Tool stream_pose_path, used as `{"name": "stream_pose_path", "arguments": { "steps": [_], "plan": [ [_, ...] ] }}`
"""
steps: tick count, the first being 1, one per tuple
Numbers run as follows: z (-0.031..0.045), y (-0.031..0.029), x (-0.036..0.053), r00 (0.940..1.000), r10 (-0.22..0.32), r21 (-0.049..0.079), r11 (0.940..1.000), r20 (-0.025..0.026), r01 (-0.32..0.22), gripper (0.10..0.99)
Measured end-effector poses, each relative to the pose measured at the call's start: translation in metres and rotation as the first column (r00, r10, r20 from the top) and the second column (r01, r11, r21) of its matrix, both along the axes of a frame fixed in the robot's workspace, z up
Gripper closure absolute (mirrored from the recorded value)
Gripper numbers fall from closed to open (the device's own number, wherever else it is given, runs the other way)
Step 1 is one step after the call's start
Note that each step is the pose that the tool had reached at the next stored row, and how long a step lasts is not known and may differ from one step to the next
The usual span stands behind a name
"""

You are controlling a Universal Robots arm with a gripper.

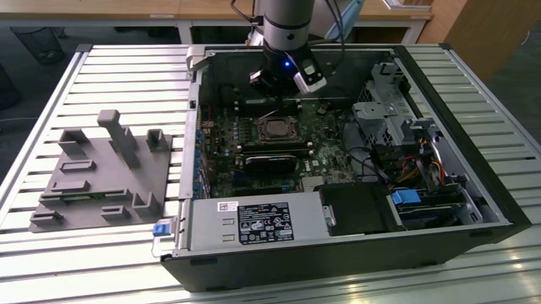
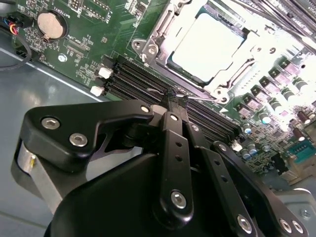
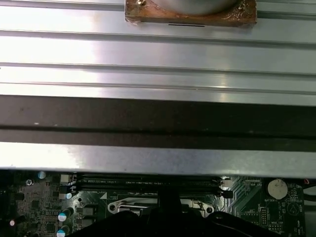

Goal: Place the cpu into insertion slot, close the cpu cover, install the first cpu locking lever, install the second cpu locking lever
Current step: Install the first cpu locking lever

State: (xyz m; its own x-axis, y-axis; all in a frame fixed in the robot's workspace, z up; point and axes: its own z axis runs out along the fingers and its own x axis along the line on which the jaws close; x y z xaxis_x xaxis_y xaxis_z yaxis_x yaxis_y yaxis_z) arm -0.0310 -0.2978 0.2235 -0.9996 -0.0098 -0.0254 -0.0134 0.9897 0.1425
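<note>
The open computer case [image 1: 439, 209] lies on a slatted metal table [image 1: 127, 82], with the green motherboard [image 1: 325, 161] inside it. The cpu [image 2: 210, 44] sits in the insertion slot [image 1: 277, 128], and the cpu cover [image 2: 158, 32] frames it, lying flat around the chip. The gripper [image 2: 174, 96] hangs just above the memory slots [image 2: 148, 81] beside the socket, its fingers clenched together on a thin wire lever [image 2: 190, 97]. A grey fixture tray [image 1: 101, 183] lies on the table at the exterior view's left.

Pale silver cpu [image 2: 207, 47] in a silver cpu cover [image 2: 158, 34]; green motherboard [image 2: 89, 29]; black fingers [image 2: 173, 106].
</note>
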Motion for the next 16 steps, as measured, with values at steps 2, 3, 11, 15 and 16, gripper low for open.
{"name": "stream_pose_path", "arguments": {
  "steps": [2, 3, 11, 15, 16],
  "plan": [
    [-0.0015, 0.0, 0.002, 1.0, 0.0, 0.0, 1.0, 0.0, 0.0, 0.98],
    [-0.0024, 0.0, 0.0026, 1.0, 0.0, 0.0, 1.0, 0.0, 0.0, 0.98],
    [-0.0092, 0.0003, 0.0083, 1.0, 0.0, 0.0, 1.0, 0.0, 0.0, 0.98],
    [-0.0121, 0.0008, 0.0107, 1.0, -0.001, 0.0, 1.0, 0.0, 0.001, 0.98],
    [-0.013, 0.0008, 0.0109, 1.0, -0.001, 0.0, 1.0, 0.0, 0.001, 0.98]
  ]
}}
